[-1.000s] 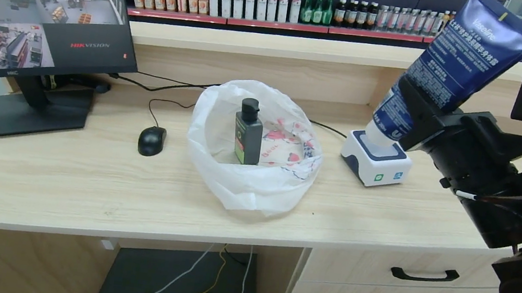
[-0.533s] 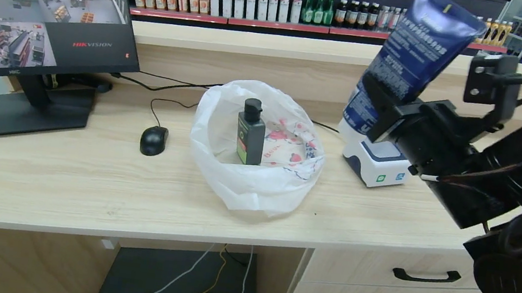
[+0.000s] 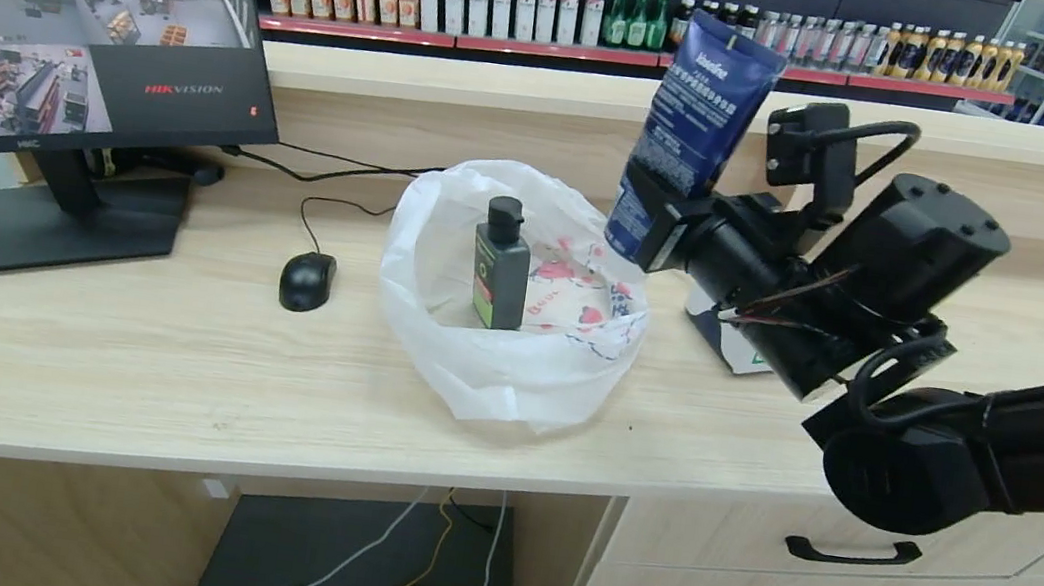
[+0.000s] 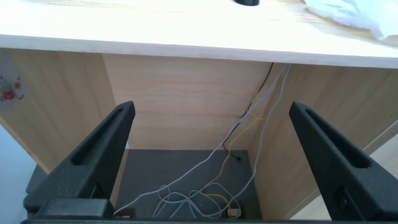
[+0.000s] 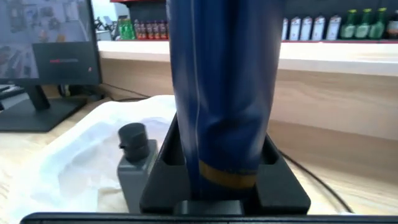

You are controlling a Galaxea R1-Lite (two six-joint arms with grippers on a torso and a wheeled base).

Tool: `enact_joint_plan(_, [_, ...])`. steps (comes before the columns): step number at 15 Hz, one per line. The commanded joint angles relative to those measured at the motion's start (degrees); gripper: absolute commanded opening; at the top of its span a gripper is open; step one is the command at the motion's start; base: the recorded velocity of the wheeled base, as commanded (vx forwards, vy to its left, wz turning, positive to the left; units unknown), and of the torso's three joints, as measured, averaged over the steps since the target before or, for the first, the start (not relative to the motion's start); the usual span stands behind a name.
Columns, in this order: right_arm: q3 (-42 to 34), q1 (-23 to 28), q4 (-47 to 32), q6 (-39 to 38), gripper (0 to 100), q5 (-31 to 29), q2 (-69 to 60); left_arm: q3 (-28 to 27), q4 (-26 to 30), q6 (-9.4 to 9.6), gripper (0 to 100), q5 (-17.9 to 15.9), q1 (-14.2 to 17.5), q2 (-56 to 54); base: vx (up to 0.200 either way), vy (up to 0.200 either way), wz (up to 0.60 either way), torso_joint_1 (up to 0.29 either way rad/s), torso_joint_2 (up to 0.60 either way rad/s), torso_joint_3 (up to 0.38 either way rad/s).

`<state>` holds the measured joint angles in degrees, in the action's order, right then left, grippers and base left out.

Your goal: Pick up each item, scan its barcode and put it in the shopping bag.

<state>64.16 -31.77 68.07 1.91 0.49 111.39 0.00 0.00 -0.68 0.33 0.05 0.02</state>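
- Shop checkout: a pale wooden counter (image 3: 169, 368) with a rack of bottled drinks (image 3: 518, 15) behind it. On the counter sits a white shopping bag (image 3: 435, 342), mouth open upward, which serves as the reference below.
- Dark pump bottle (image 3: 498, 270): upright inside the shopping bag, near its middle.
- Blue tube (image 3: 693, 144): held in the air at the bag's rim, on the side facing the scanner (image 3: 718, 337). Its long axis is close to upright and leans a little away from the bag. The crimped end is up and the lower end is sunk between the fingers.
- Right gripper (image 3: 667, 223): fingers clamped on the tube's lower part. This is the arm nearer the bag.
- Left gripper (image 4: 211, 162): fingers spread wide and holding nothing. It sits below the counter and well apart from the bag, facing loose cables (image 4: 205, 193).
- Monitor (image 3: 66, 1) and mouse (image 3: 304, 280): on the far side of the bag from the scanner.
- Key relation: the bag's mouth lies just beside and below the tube's lower end. A drop probably needs a little more travel towards the bottle.
- View difference: the head view leaves unclear whether the tube's lower end has crossed the rim. The right wrist view looks along the tube and shows the bottle and the bag's lining to the left of it.
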Motion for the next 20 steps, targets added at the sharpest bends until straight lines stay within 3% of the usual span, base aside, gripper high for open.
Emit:
enact_joint_plan(1, [3.69,-0.4,-1.1,0.02,0,-0.05,4.28,0.0,0.0,-0.02,100,0.02,0.04,-0.02,0.0,0.0,0.0,0.0,0.0,0.0])
enact_joint_plan(9, [15.21,-2.07,-5.14,0.81,0,-1.98,14.65,0.0,0.0,-0.02,100,0.02,0.04,-0.02,0.0,0.0,0.0,0.0,0.0,0.0])
enact_joint_plan(20, [13.54,0.57,-5.05,0.72,0,-2.25,16.85,0.0,0.0,-0.02,100,0.02,0.04,-0.02,0.0,0.0,0.0,0.0,0.0,0.0])
